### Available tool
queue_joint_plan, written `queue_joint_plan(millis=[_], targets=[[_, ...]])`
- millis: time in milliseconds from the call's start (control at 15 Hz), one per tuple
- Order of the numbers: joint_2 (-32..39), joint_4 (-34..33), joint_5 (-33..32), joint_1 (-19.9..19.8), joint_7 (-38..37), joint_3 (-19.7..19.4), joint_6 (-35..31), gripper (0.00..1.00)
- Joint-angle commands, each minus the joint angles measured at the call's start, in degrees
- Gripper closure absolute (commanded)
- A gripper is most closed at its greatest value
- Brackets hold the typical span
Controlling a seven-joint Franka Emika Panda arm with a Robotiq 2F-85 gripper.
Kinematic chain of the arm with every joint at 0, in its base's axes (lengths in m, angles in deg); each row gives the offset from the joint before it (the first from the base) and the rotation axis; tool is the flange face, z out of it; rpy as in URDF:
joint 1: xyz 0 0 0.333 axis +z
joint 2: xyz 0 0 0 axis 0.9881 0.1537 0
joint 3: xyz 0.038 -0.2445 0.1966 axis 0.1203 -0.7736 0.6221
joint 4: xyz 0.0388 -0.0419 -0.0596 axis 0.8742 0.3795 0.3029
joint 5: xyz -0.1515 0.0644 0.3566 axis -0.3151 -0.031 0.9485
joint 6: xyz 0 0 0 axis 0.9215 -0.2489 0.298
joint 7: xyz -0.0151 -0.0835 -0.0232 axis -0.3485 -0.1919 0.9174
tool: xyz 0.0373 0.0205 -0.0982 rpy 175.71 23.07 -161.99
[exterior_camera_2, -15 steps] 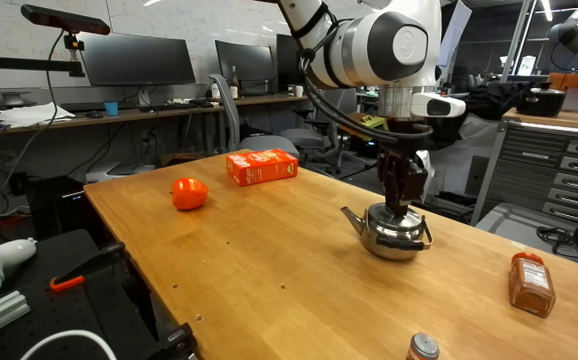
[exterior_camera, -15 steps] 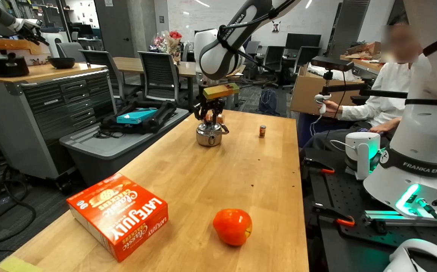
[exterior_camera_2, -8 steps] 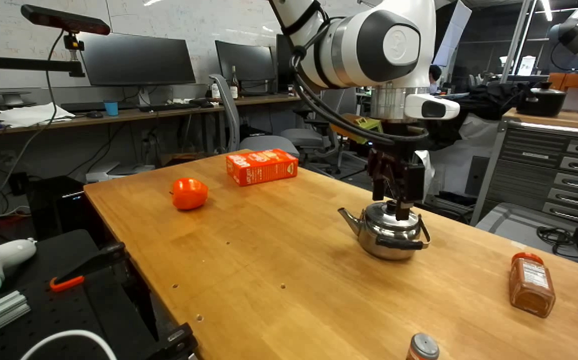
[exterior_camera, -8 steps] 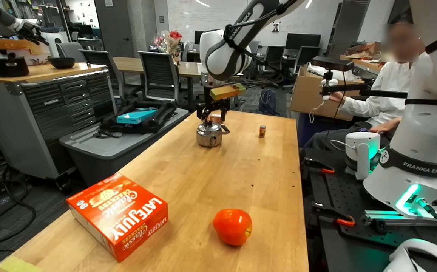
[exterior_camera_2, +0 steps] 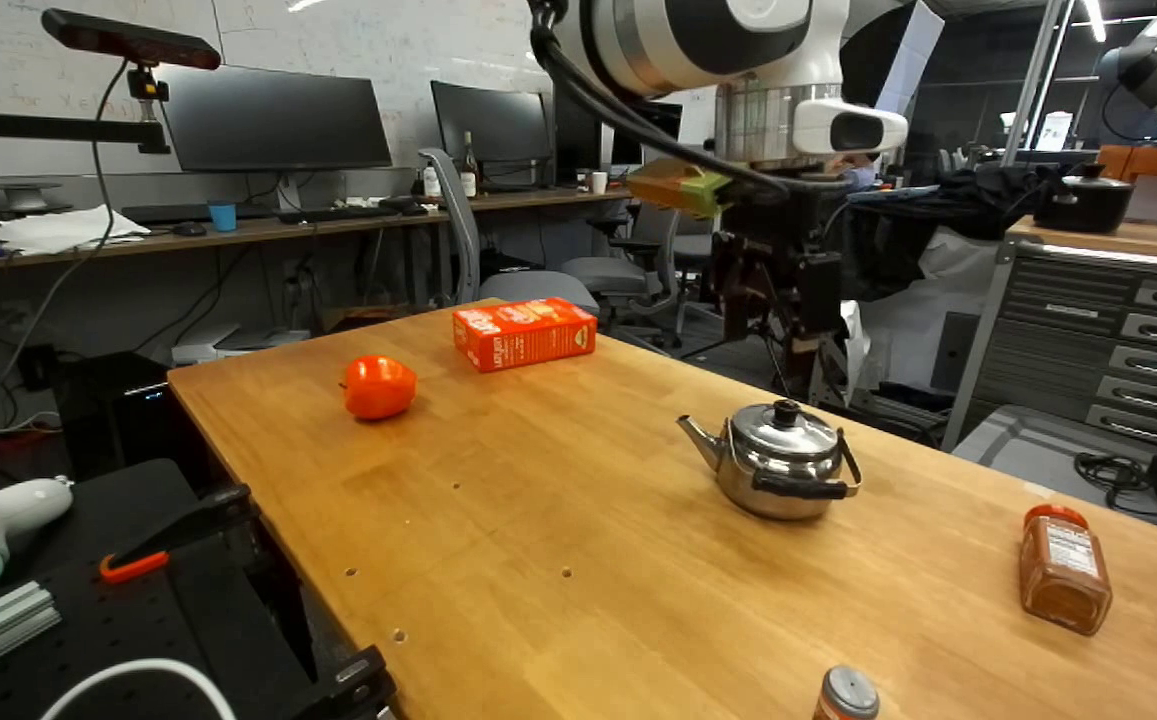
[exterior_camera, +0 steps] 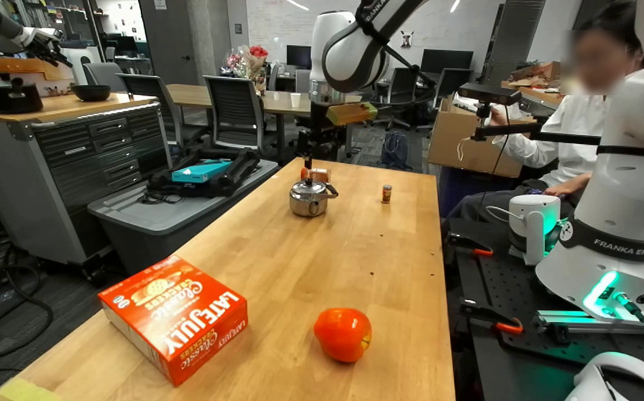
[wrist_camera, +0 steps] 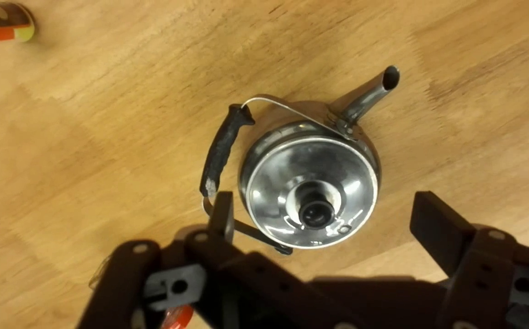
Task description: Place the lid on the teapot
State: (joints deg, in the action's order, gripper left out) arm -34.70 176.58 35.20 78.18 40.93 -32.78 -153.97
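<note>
Lid (wrist_camera: 312, 192), one: round, metal, black knob (wrist_camera: 317, 214) uppermost; lies across the top of the teapot (exterior_camera: 308, 201), apparently level, as a cover should; whether it is bedded all the way in, cannot tell.

Teapot, silver: upright on the desk (exterior_camera_2: 498, 480); handle (wrist_camera: 223, 148) folded to one side, which leaves the lid reachable from above.

Claw (wrist_camera: 324, 205): spread wide, holding nothing, raised above the teapot, the knob showing between its sides in the wrist view; the wide gap presumably there to clear the knob without dragging the lid. Task judged complete or nearly; a straight lift away would suit.

Sundries: cracker box (exterior_camera_2: 525, 333), red fruit (exterior_camera_2: 379, 387), spice jar (exterior_camera_2: 1065, 570) on its side, small shaker (exterior_camera: 387, 194) upright; all apart from the teapot, probably no part of the job
</note>
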Motion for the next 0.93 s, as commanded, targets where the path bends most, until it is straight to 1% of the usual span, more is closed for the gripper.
queue_joint_plan(millis=[0, 133, 267, 533, 867], targets=[[-8.65, 5.88, -1.48, -0.02, 4.22, 1.02, -0.19, 0.00], [-11.38, 7.36, -1.84, -0.26, 7.46, 1.92, 0.23, 0.00], [-13.93, 9.27, -0.79, -0.57, 11.70, 3.00, 0.66, 0.00], [-18.35, 13.83, -0.23, -0.45, 17.42, 4.32, 0.73, 0.00], [-23.37, 17.71, 0.49, -0.16, 22.28, 5.18, 7.28, 0.00]])
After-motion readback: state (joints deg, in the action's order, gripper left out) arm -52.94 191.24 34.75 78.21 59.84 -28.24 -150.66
